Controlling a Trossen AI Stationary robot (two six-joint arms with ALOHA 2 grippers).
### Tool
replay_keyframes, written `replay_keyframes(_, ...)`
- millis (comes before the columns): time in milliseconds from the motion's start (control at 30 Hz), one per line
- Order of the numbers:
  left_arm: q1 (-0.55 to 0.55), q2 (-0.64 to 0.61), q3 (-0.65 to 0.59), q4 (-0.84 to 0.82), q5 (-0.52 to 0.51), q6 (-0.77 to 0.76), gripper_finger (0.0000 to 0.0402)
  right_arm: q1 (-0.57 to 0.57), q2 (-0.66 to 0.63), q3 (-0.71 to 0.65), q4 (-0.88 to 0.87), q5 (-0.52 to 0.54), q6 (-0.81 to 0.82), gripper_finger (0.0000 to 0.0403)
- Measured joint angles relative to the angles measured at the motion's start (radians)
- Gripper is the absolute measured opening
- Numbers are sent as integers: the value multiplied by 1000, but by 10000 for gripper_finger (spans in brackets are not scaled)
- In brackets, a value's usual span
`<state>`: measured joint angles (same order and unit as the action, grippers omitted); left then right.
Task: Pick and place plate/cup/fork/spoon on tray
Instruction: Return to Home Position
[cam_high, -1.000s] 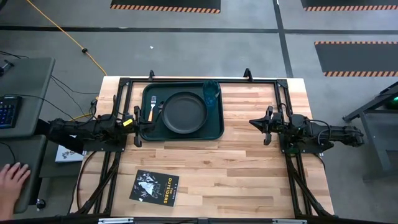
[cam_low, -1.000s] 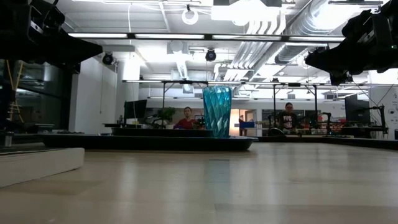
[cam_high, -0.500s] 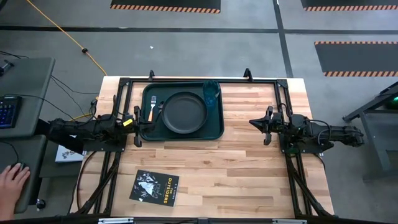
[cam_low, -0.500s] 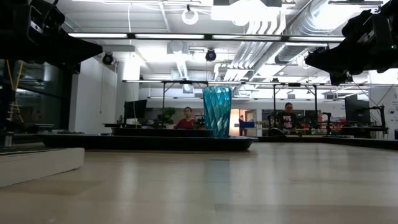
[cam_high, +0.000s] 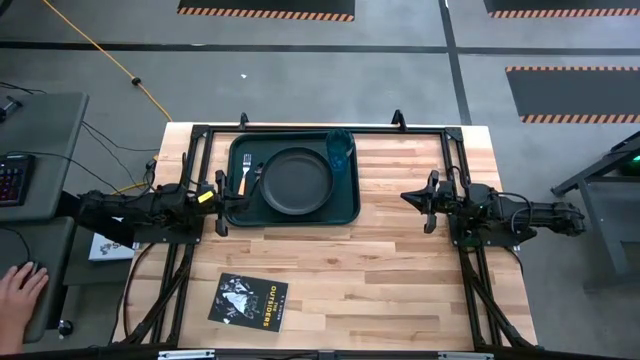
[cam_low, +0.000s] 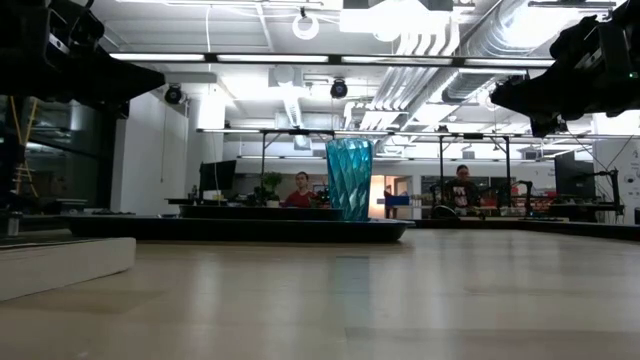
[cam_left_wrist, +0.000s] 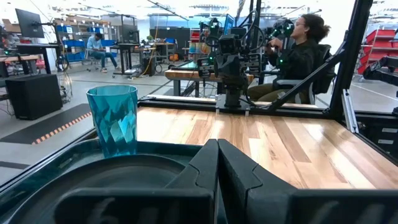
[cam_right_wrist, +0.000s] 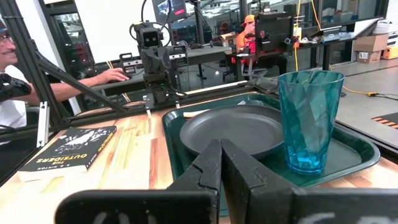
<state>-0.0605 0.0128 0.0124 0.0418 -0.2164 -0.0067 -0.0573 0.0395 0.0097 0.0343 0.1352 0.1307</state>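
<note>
Pale wooden desk (cam_high: 380, 250) carries the dark green rectangular tray (cam_high: 345, 205) at upper centre, holding round black plate (cam_high: 296, 181), teal tumbler (cam_high: 339, 148), pale fork (cam_high: 245, 176). Left claw (cam_high: 221, 203) and right claw (cam_high: 428, 201), both pressed together, flank it.

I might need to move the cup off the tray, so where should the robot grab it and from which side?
Grip the cup around its mid-wall, coming level from the right end effector's side. It stands upright in the tray's far right corner, taller than wide; the plate crowds its left, while the right side is open.
</note>
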Motion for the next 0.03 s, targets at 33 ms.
replay_keyframes(33,0,0,0,0,0,0,1,0,0,0,0,0,0,0)
